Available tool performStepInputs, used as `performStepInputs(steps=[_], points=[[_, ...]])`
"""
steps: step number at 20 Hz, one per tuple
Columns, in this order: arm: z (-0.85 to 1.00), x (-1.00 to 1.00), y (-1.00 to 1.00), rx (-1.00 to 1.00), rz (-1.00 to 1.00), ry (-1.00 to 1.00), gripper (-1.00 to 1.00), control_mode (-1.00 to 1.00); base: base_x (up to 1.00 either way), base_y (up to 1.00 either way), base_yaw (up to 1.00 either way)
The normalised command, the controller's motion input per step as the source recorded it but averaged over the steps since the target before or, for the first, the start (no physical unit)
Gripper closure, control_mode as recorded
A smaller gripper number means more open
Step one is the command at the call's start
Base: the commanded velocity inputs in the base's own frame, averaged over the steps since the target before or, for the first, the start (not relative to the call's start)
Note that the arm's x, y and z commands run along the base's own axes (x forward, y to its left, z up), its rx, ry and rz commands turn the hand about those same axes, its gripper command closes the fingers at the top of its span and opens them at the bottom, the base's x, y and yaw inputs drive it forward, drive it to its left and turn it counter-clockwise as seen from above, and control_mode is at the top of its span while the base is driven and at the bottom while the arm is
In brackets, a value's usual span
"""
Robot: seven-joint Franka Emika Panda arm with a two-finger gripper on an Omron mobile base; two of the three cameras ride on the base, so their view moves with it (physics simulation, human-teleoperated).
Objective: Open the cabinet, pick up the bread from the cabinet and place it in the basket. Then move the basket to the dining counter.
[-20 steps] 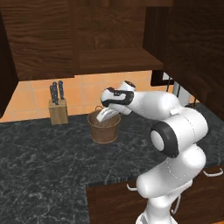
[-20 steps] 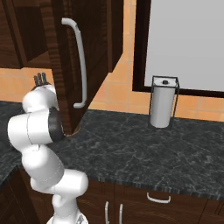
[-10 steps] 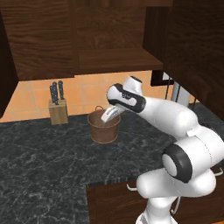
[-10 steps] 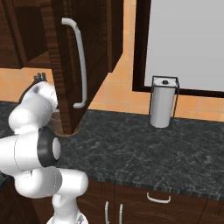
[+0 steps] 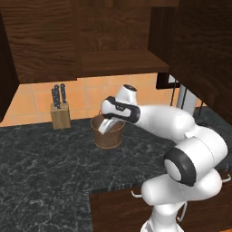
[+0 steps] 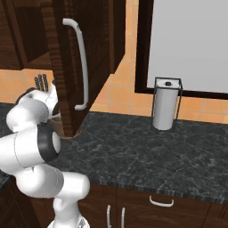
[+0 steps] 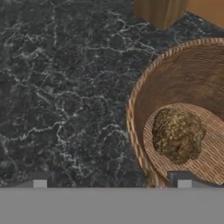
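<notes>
The round brown basket (image 5: 108, 135) stands on the black marbled counter below the open cabinet (image 5: 121, 61). The lumpy brown bread (image 7: 178, 134) lies on the basket's (image 7: 136, 103) woven floor. My gripper (image 5: 105, 126) hangs open just above the basket's left rim. In the hand view my gripper (image 7: 112, 181) straddles the basket wall, with one fingertip (image 7: 40, 180) over the counter and the other inside, beside the bread. Nothing is between the jaws but the rim. The cabinet door (image 6: 67, 67) with its silver bar handle (image 6: 81, 63) stands swung open. The dining counter is out of view.
A tan knife block (image 5: 60, 115) stands left of the basket against the orange tiled wall. A paper towel holder (image 6: 165, 104) stands at the back right. The open door hangs low over the counter and hides most of the basket in the right base view.
The arm's elbow has swung out to the right and down. The hand has dropped slightly and shifted left over the basket's rim. The jaws stay open.
</notes>
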Motion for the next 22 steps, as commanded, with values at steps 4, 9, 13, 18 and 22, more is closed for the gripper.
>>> performStepInputs(steps=[4,9,13,18,22], points=[[-0.40,0.31,0.10,-0.20,0.03,0.01,-1.00,-1.00,0.00,0.00,0.00],[-0.27,0.38,0.03,-0.06,0.02,0.00,-1.00,-1.00,0.00,0.00,0.00],[-0.50,0.34,0.02,-0.05,0.01,0.00,-1.00,-1.00,0.00,0.00,0.00],[-0.59,0.22,0.08,-0.04,0.00,0.00,-1.00,-1.00,0.00,0.00,0.00],[-0.82,-0.03,0.01,-0.05,0.00,0.00,1.00,-1.00,0.00,0.00,0.00]])
